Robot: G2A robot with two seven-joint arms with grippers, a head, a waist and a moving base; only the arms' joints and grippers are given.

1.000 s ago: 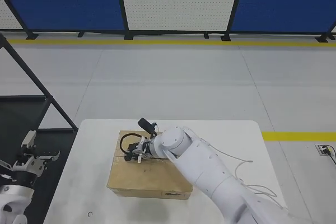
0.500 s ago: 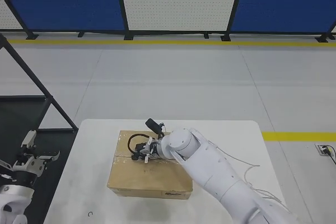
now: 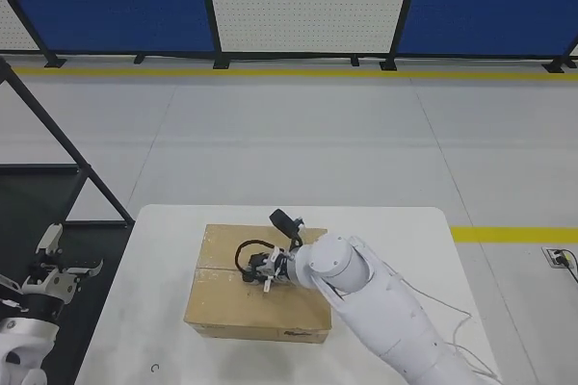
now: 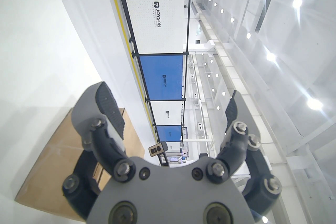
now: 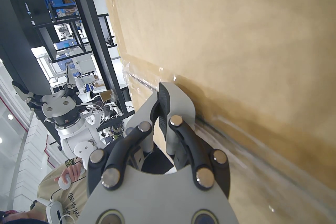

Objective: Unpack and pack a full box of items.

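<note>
A closed cardboard box (image 3: 250, 298) lies on the white table (image 3: 395, 250), its top flaps joined by a taped seam (image 5: 236, 128). My right gripper (image 3: 260, 267) rests low on the box top near the middle of that seam. In the right wrist view the right gripper (image 5: 160, 102) is shut, with nothing between its fingertips, which sit against the tape. My left gripper (image 3: 63, 272) hovers off the table's left edge, well away from the box. In the left wrist view the left gripper (image 4: 170, 109) is open and empty, with the box (image 4: 52, 151) beyond one finger.
A black metal rack frame (image 3: 48, 135) stands left of the table, beside the left arm. A small ring (image 3: 155, 368) lies near the table's front left corner. Blue and white partition panels (image 3: 308, 24) close off the floor behind.
My right gripper has slid to the right along the box top's seam, staying shut. The left arm has not moved.
</note>
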